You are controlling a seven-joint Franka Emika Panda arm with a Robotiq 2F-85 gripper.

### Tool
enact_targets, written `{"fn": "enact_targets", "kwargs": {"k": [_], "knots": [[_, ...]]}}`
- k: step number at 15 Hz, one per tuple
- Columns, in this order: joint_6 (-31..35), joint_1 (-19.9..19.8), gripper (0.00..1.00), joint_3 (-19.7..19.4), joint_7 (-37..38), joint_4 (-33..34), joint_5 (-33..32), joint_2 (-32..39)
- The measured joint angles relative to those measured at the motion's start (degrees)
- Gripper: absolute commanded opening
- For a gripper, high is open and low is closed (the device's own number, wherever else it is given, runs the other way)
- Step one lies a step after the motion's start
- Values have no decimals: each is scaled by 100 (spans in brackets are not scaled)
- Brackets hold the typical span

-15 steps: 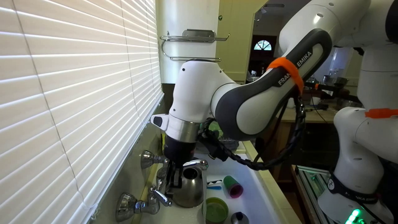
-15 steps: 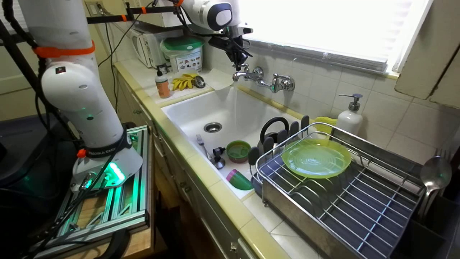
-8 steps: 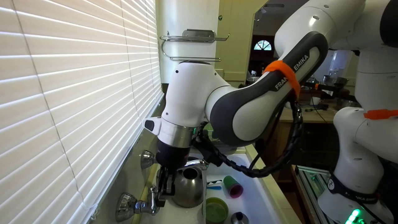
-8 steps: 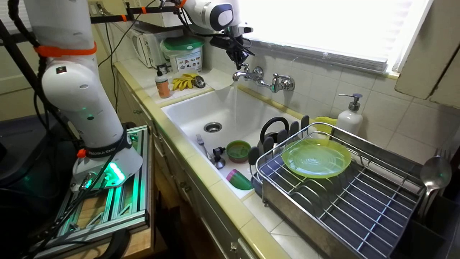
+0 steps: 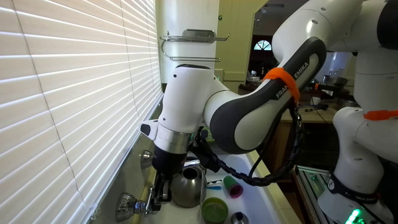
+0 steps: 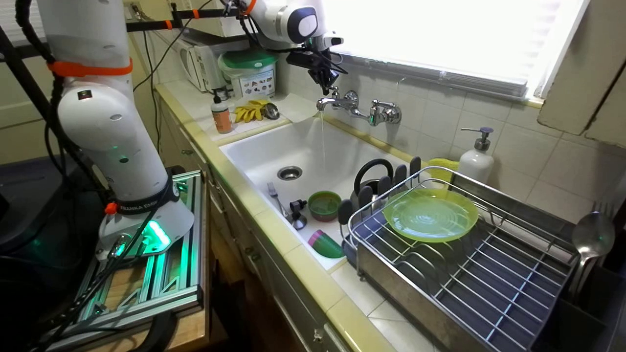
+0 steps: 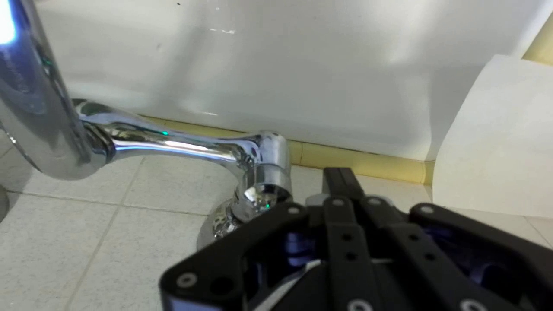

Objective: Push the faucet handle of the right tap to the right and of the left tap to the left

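The left tap shows at the wall in an exterior view; its chrome handle angles up along the wall. My gripper is shut, with nothing seen between its fingers. Its tips are close against that handle on the sink side; contact is hard to make out. In the wrist view the tips meet beside the left tap's body, and the handle is hidden behind the fingers. The right tap with its lever handle is beyond the spout, away from my gripper. A thin water stream falls from the spout.
The tiled wall and window blinds stand close to my wrist. Below, the white sink holds a steel kettle, a green bowl, a cup and utensils. A dish rack stands beside the sink.
My gripper has moved toward the wall and a little lower. The left tap's handle has swung from pointing over the sink to lying along the wall. The water stream has become thinner.
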Motion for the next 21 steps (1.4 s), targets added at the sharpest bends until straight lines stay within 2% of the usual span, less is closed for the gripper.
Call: {"fn": "enact_targets", "kwargs": {"k": [4, 12, 14, 15, 16, 18, 19, 21], "knots": [[407, 115, 0, -94, 493, -134, -313, -4], [787, 500, 0, -445, 2121, -313, -871, -53], [781, 447, 0, -389, 2006, -313, -637, -53], [780, 364, 0, -282, 1743, -308, -306, -54], [758, 155, 0, 7, 1321, -298, 151, -67], [409, -360, 28, 754, 489, -265, 1072, -201], [40, -533, 34, 1008, 116, -255, 1527, -343], [-946, -600, 49, 1060, -353, -273, 2139, -753]]}}
